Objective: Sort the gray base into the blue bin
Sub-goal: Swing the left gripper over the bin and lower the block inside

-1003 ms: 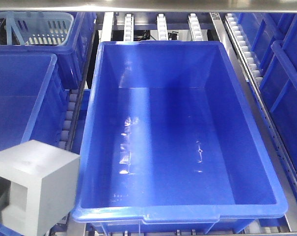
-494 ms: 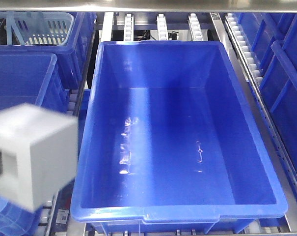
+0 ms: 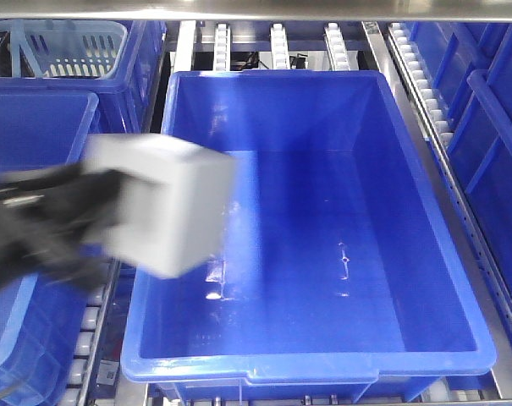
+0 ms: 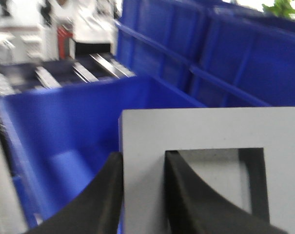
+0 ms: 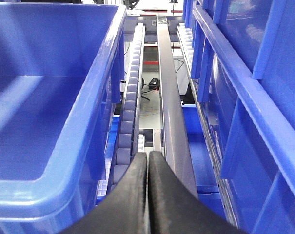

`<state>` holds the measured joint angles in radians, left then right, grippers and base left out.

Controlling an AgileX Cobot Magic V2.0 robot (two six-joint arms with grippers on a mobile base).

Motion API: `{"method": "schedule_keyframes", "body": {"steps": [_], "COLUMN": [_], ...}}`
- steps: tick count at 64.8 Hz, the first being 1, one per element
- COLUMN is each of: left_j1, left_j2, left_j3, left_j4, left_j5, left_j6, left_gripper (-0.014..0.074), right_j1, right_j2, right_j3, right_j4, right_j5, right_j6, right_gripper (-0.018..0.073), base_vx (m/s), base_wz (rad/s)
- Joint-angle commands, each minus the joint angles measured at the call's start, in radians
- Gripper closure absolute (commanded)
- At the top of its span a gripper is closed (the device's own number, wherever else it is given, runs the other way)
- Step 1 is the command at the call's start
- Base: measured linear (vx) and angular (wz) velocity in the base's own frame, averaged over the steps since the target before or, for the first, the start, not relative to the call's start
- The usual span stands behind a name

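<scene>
You're mid-carry: the left gripper (image 4: 140, 195) has the base (image 3: 167, 203) pinched by one wall, one finger in its recess, one outside, and it hangs over the bin's (image 3: 459, 279) left rim. Next, carry it inward over the floor, then release. The right gripper (image 5: 148, 195) is closed, empty, outside the bin.

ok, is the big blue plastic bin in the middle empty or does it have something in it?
Empty. The big blue plastic bin shows a bare floor; the matte gray cube block is held at its left rim by the left claw.
</scene>
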<state>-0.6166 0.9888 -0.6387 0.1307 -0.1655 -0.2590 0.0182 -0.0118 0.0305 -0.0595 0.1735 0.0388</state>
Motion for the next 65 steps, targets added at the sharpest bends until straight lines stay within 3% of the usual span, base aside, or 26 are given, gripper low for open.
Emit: {"method": "schedule_keyframes", "body": {"steps": [1, 10, 30, 51, 65], "left_j1": [-0.031, -0.037, -0.036, -0.034, -0.034], "left_j2": [0.096, 0.269, 0.59, 0.836, 0.935], "left_j3": [-0.1, -0.224, -0.496, -0.717, -0.807], "left_j4": [-0.008, -0.004, -0.002, -0.002, -0.002], "left_j5": [-0.117, -0.095, 0.081, 0.259, 0.309], "left_j6": [-0.014, -0.014, -0.01, -0.009, -0.009], "left_gripper": [0.0592, 0.0592, 0.0592, 0.0585, 0.0567], "right_j1": [-0.005, -0.005, -0.005, -0.005, -0.005], "right_j2": [-0.012, -0.012, -0.012, -0.012, -0.012], "right_j3": [0.014, 0.014, 0.014, 0.014, 0.014], "right_j4": [-0.006, -0.006, -0.006, -0.006, -0.006], "right_j5": [-0.074, -0.074, -0.074, -0.074, -0.074], "right_j6": [-0.005, -0.005, -0.005, -0.005, -0.005], "right_gripper": [0.0568, 0.0568, 0.0568, 0.0568, 0.0568], "base_vx": [0.0, 0.0, 0.0, 0.0, 0.0], "base_wz": [0.0, 0.0, 0.0, 0.0, 0.0]}}
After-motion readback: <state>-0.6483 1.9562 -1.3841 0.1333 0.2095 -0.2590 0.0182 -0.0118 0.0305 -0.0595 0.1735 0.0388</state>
